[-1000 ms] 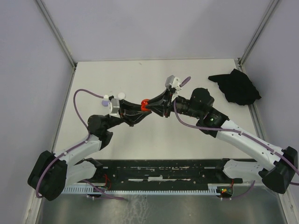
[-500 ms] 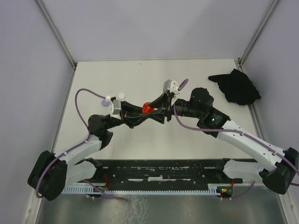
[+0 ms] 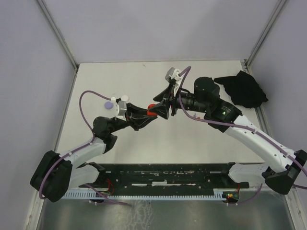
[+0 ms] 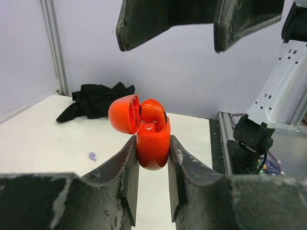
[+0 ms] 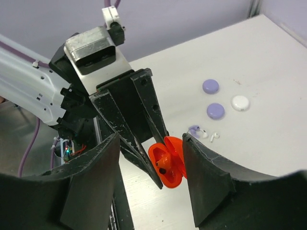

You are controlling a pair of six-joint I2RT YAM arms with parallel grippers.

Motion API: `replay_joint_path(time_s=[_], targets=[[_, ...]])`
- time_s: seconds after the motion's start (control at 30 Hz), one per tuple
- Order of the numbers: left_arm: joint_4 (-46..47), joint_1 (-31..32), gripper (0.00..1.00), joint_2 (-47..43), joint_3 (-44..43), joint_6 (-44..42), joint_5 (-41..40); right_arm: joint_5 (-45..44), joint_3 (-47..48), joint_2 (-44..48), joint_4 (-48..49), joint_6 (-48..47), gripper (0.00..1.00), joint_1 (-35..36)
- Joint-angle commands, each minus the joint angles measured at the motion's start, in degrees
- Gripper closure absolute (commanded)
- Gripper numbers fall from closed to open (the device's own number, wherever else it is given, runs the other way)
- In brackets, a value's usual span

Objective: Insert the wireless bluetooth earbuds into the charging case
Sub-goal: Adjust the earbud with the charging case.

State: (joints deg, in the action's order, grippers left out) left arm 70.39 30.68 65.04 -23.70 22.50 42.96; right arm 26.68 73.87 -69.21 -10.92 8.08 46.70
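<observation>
**A:** Where does the case sit against the tools?

**B:** The left tool (image 4: 152,141) pinches the red charging case (image 4: 153,149) by its lower body. It holds the case upright, raised off the counter (image 3: 206,139). In the left wrist view the right tool (image 5: 151,137) stands spread at the case's 12 o'clock, apart from it and gripping nothing.

**A:** And how does the case look?

**B:** It is glossy red and rounded, with its lid (image 4: 123,113) swung open toward 10 o'clock. A red earbud (image 4: 152,111) sits in the mouth, its curved head standing above the rim. I cannot tell whether it is fully seated.

**A:** Any other earbuds?

**B:** Yes, on the counter. In the right wrist view, at about 2 o'clock from the case, a lilac earbud (image 5: 194,129) lies just beside a whitish earbud (image 5: 214,136). Beyond them are two lilac discs (image 5: 210,86) (image 5: 215,110) and a white disc (image 5: 240,102). From above, a black cloth (image 3: 242,89) lies at the case's 2 o'clock, well apart.
</observation>
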Motion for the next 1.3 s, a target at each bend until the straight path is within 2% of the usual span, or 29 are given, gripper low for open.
replay_joint_path(time_s=[0.0, 0.23, 0.33, 0.53, 0.77, 1.27], targets=[[2.46, 0.09, 0.97, 0.39, 0.07, 0.08, -2.37, -6.33, 7.72, -2.04, -10.82, 3.52, 0.38, -0.29], [-2.39, 0.09, 0.97, 0.36, -0.33, -3.67, -3.59, -9.16, 19.24, -7.01, -28.14, 9.78, 0.44, -0.29], [-3.49, 0.12, 0.97, 0.36, -0.42, -4.68, -3.74, -8.99, 21.43, -8.55, -31.74, 12.17, 0.47, -0.29], [-4.48, 0.13, 0.97, 0.47, -0.86, -5.80, -3.89, -9.08, 20.83, -10.29, -32.98, 14.66, 0.53, -0.24], [-4.43, 0.10, 0.97, 0.24, -1.06, -5.89, -2.59, -9.06, 18.42, -11.90, -29.25, 16.05, 0.61, -0.20], [-4.06, 0.15, 0.97, -0.39, -1.29, -6.06, 0.36, -8.03, 17.72, -13.02, -27.47, 13.60, 0.68, -0.18]])
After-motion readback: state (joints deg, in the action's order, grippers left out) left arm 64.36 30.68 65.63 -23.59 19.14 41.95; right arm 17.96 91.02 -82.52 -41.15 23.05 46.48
